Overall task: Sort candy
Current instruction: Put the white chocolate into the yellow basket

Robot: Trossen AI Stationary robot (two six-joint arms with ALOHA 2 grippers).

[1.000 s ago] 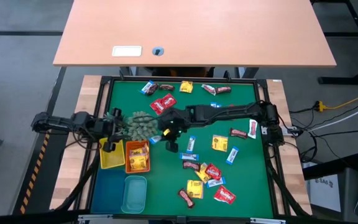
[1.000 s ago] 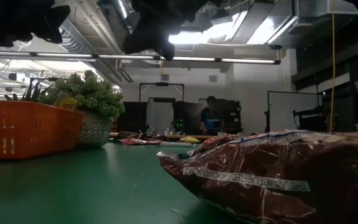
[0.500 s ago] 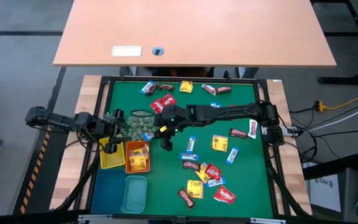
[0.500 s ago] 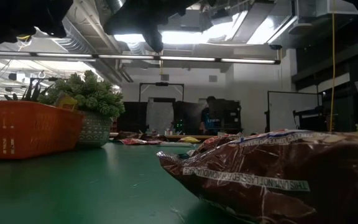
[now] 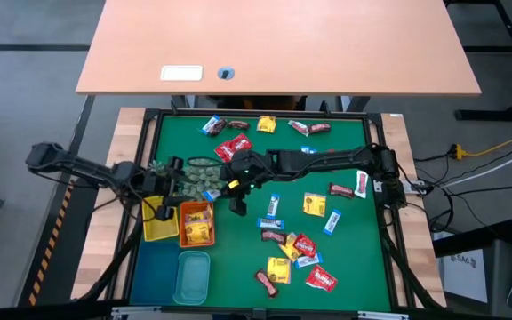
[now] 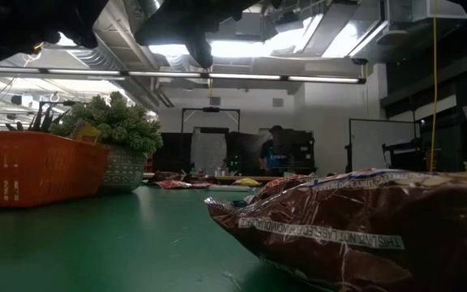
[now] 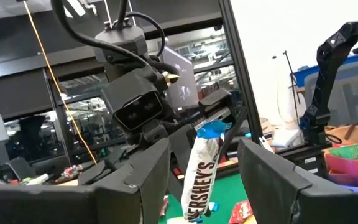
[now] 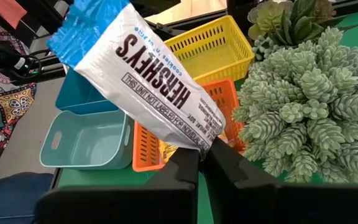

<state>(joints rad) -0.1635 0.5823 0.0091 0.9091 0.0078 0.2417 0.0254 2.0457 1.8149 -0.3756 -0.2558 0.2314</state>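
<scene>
Your blue-white Hershey's bar (image 8: 146,81) is pinched at its lower end by the right claw (image 8: 199,163), whose fingers are clamped tight on the wrapper, lifted above the green table (image 5: 238,258). Beyond that claw you have the orange tray (image 8: 151,146), the yellow tray (image 8: 213,53), the blue tray (image 8: 82,99) and the teal tray (image 8: 89,142), with the spiky plant (image 8: 303,106) just beside it. Your left claw (image 5: 169,188) hangs partly open near the yellow tray, holding nothing. The remaining candy (image 5: 293,249) lies scattered well apart from the right claw.
</scene>
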